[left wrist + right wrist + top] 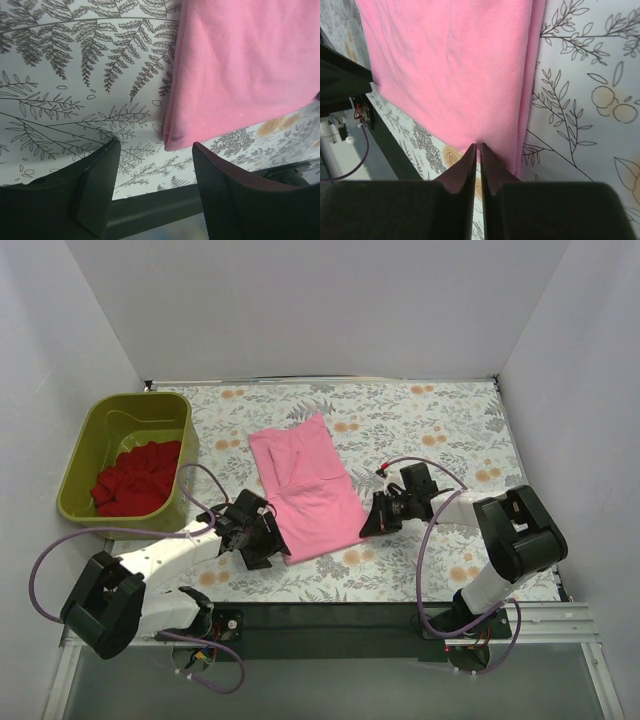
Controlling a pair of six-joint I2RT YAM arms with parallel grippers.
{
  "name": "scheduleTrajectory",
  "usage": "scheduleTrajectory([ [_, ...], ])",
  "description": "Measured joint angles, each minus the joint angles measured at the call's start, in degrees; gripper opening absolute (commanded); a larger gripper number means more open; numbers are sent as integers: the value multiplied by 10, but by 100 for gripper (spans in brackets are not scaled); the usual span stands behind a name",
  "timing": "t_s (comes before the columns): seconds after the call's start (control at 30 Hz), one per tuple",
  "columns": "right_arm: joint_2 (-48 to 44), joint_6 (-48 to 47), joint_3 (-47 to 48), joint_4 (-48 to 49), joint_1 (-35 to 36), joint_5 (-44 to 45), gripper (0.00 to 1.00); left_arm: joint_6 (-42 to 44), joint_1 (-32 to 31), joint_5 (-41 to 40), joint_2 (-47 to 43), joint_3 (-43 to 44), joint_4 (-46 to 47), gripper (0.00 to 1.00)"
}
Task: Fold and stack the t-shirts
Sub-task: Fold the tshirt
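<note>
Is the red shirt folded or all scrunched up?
Scrunched up. The red t-shirt lies in a wrinkly heap inside the green tub.

My fingers point(97, 185) are spread wide, low over the fern-print counter point(75, 75). A corner of the pink tee point(240, 70) lies flat on it just ahead of the gap, a bit closer to the right-hand finger.
</note>
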Motion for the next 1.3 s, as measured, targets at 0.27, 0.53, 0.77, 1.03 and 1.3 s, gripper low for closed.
scheduleTrajectory([
  [0.27,-114,-22,3,-95,-2,103,39,-25,-41,-30,68,45,-3,55],
  [0.53,-172,-53,40,-187,14,226,55,-54,-93,-63,123,92,-15,54],
  [0.77,-167,-61,59,-236,55,312,56,-69,-122,-95,161,127,-47,47],
  [1.03,-124,-59,85,-245,99,355,55,-71,-141,-116,202,164,-87,29],
  [1.3,-66,-51,105,-252,122,376,49,-66,-153,-114,225,183,-87,10],
])
